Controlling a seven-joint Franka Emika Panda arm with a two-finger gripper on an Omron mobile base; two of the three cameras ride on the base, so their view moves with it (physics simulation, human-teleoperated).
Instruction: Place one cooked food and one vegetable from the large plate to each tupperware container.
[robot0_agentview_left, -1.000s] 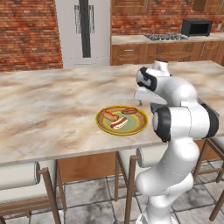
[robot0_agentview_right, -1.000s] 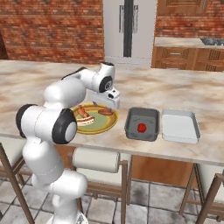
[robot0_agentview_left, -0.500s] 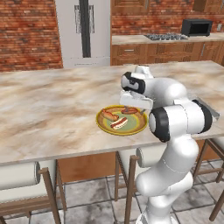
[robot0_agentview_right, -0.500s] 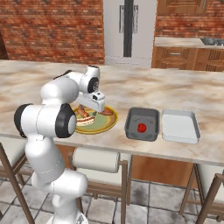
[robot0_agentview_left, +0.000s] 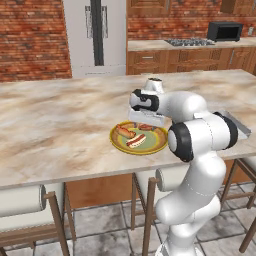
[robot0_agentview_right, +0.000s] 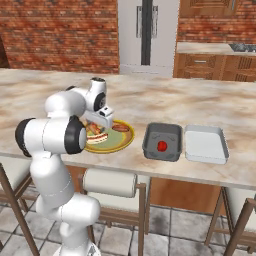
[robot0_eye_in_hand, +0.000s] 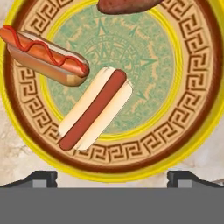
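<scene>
Gripper (robot0_eye_in_hand: 112, 177) hangs fully open and empty above the large plate (robot0_eye_in_hand: 192, 109). Recommend centring over the plain hot dog (robot0_eye_in_hand: 95, 109), jaws across its width, then descending squarely

In the hand view the large plate (robot0_eye_in_hand: 194, 131) runs off the top and both sides, and a brown food (robot0_eye_in_hand: 124, 5) is cut by the top edge. From the left base view the arm hides most of one tupperware container (robot0_agentview_left: 239, 127). From the right base view the hand covers part of the hot dogs (robot0_agentview_right: 97, 134).
</scene>
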